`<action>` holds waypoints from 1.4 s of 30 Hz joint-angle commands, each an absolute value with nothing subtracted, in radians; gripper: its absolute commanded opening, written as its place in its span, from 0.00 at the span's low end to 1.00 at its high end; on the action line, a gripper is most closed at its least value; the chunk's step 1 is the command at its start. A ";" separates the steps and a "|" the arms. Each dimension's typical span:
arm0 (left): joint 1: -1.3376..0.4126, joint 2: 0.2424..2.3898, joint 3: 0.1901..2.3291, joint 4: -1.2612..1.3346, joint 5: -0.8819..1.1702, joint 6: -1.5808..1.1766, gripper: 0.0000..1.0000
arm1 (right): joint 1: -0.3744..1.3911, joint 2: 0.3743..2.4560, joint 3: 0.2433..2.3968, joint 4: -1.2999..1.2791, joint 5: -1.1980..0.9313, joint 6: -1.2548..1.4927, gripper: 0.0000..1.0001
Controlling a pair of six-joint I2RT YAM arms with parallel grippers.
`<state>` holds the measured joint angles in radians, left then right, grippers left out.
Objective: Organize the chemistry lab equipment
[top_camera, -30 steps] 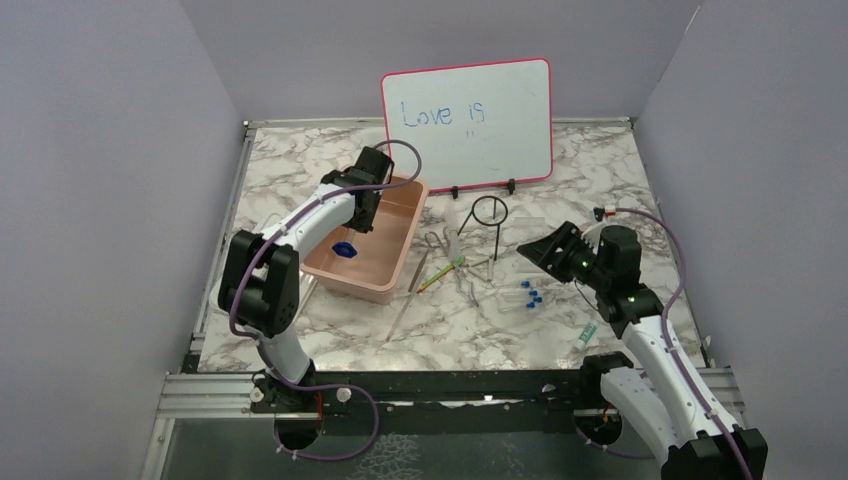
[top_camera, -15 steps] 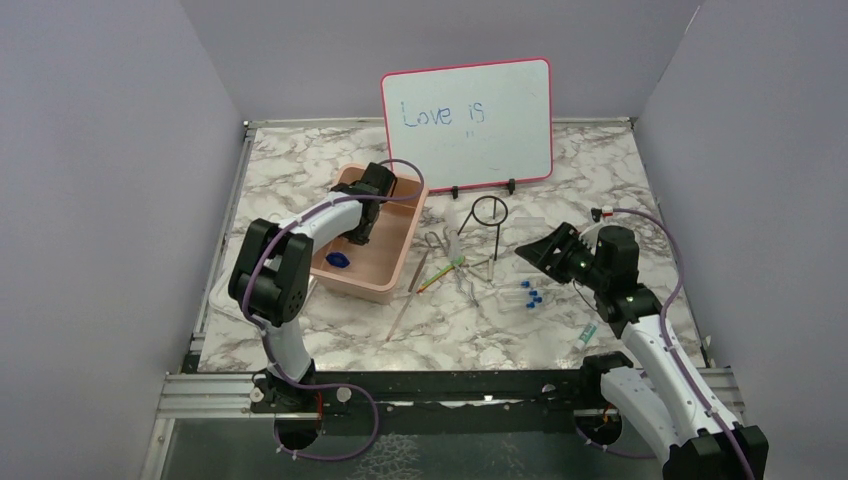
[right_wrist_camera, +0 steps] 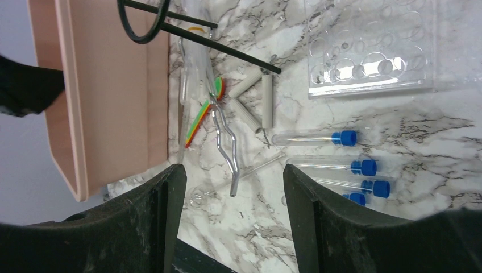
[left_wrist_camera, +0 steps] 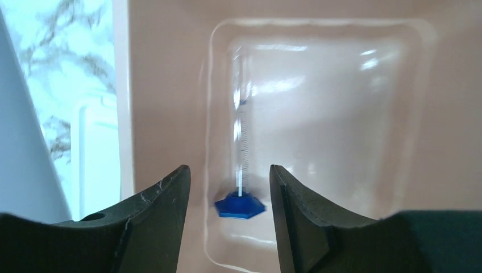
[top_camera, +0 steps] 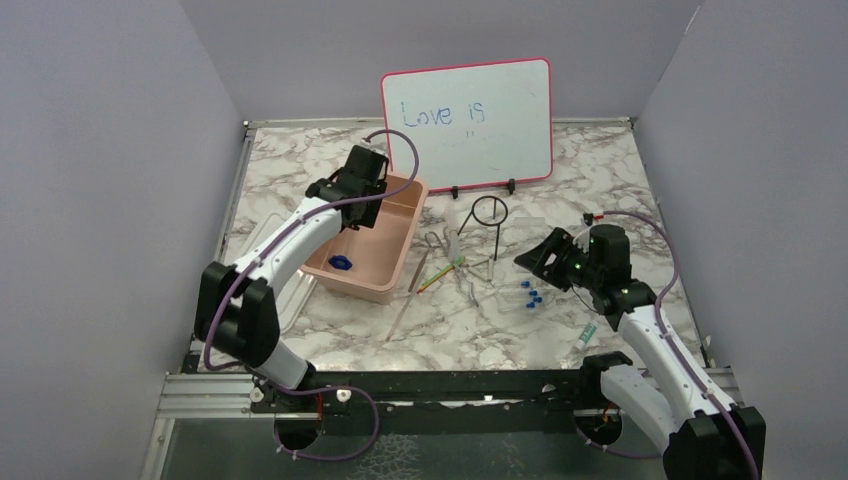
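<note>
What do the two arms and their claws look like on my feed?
The left arm and right arm have white links, black joint housings and a purple cable looping along each. Small green lights glow on the right one. The left claw and right claw have matte black, wedge-shaped fingers.

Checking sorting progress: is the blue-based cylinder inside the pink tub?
Yes, the cylinder rests on the pink tub floor, beneath the open left tool.

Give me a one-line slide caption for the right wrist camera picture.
Open right gripper hovers over blue-capped tubes, metal tongs and a black ring stand beside the pink tub.
</note>
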<state>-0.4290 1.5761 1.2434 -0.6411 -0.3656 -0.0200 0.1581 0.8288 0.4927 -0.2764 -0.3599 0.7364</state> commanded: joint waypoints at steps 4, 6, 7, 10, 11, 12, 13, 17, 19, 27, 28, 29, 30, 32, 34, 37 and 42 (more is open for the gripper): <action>-0.497 1.351 1.304 -0.590 -0.114 -0.076 0.57 | 0.167 0.897 0.548 -0.322 -0.379 0.636 0.69; -0.501 1.305 1.291 -0.559 -0.032 -0.087 0.57 | 0.172 0.922 0.554 -0.324 -0.415 0.626 0.69; -0.503 1.278 1.281 -0.535 0.007 -0.091 0.57 | 0.183 0.929 0.553 -0.316 -0.419 0.635 0.69; -0.505 1.208 1.234 -0.457 0.081 -0.121 0.58 | 0.288 0.937 0.557 -0.295 -0.330 0.677 0.69; -0.505 1.182 1.208 -0.428 0.093 -0.131 0.59 | 0.348 0.943 0.566 -0.295 -0.271 0.697 0.69; -0.505 1.157 1.183 -0.396 0.102 -0.140 0.60 | 0.417 0.958 0.577 -0.295 -0.217 0.716 0.69; -0.505 1.131 1.156 -0.365 0.114 -0.146 0.61 | 0.475 0.977 0.588 -0.295 -0.170 0.743 0.69; -0.506 1.033 1.037 -0.239 0.125 -0.164 0.65 | 0.675 1.101 0.630 -0.291 -0.027 0.836 0.69; -0.505 1.006 0.995 -0.188 0.147 -0.175 0.67 | 0.745 1.155 0.662 -0.335 0.081 0.908 0.68; -0.505 0.984 0.926 -0.120 0.181 -0.180 0.68 | 0.926 1.301 0.750 -0.492 0.329 1.248 0.61; -0.505 0.982 0.923 -0.119 0.175 -0.180 0.68 | 0.935 1.322 0.767 -0.524 0.345 1.306 0.61; -0.505 0.980 0.922 -0.118 0.170 -0.181 0.68 | 0.944 1.341 0.780 -0.562 0.359 1.374 0.61; -0.505 0.980 0.922 -0.118 0.169 -0.182 0.68 | 0.953 1.358 0.790 -0.583 0.371 1.428 0.61; -0.505 0.979 0.920 -0.117 0.176 -0.181 0.68 | 0.968 1.383 0.795 -0.582 0.379 1.507 0.61; -0.505 0.980 0.921 -0.119 0.179 -0.179 0.69 | 0.978 1.412 0.792 -0.551 0.368 1.578 0.60; -0.505 0.977 0.919 -0.125 0.171 -0.176 0.69 | 0.994 1.477 0.824 -0.542 0.358 1.662 0.59; -0.505 0.973 0.911 -0.119 0.170 -0.184 0.69 | 1.036 1.582 0.939 -0.630 0.436 1.739 0.54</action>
